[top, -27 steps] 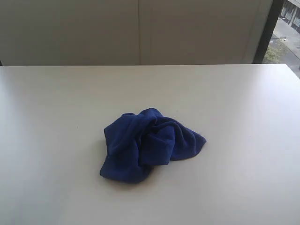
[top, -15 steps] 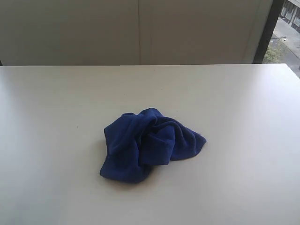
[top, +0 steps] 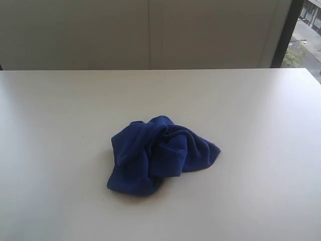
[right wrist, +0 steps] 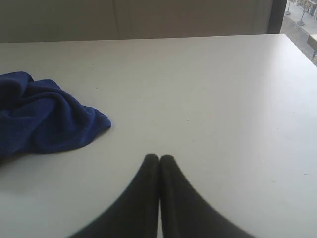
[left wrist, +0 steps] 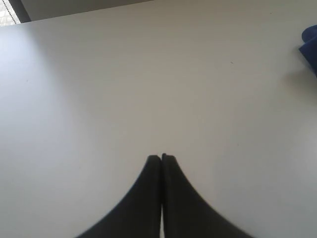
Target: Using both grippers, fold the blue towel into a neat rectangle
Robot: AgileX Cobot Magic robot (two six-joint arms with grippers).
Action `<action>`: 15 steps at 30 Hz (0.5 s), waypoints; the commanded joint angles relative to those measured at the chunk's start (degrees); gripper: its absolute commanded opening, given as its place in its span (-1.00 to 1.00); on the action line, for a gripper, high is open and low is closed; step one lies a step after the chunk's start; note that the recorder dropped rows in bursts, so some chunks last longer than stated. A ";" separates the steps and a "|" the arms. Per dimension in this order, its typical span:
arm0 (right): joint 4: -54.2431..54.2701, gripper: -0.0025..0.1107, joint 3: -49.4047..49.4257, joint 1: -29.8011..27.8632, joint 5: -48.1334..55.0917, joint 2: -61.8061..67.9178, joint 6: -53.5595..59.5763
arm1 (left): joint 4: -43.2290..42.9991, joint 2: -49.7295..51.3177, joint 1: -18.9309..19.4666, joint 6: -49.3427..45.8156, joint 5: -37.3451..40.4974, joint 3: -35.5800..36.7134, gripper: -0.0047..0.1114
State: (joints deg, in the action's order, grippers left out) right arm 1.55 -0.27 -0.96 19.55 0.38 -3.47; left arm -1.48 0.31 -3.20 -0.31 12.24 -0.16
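The blue towel (top: 158, 154) lies crumpled in a heap near the middle of the white table (top: 251, 110). Neither arm shows in the exterior view. In the left wrist view my left gripper (left wrist: 161, 157) is shut with nothing in it, above bare table, and only a corner of the blue towel (left wrist: 310, 47) shows at the frame's edge. My right gripper (right wrist: 159, 157) is also shut and empty, and the blue towel (right wrist: 42, 114) lies well apart from it.
A pale wall (top: 150, 32) stands behind the table's far edge. A dark window frame (top: 285, 32) with an outdoor view sits at the back right.
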 commanded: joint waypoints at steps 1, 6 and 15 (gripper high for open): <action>0.09 -0.96 0.27 -0.19 -0.32 -0.38 -0.23 | -0.25 -0.31 0.23 -0.21 -0.23 0.16 -0.92; 0.09 -0.96 0.27 -0.19 -0.32 -0.38 -0.23 | -0.25 -0.31 0.23 -0.21 -2.54 0.16 -0.92; 0.09 -0.96 0.27 -0.19 -0.32 -0.38 -0.23 | -0.25 -0.31 0.23 0.31 -13.13 0.16 -0.92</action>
State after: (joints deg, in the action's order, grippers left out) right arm 1.55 -0.27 -0.96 19.55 0.38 -3.47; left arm -1.48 0.31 -3.20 -0.31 2.74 -0.16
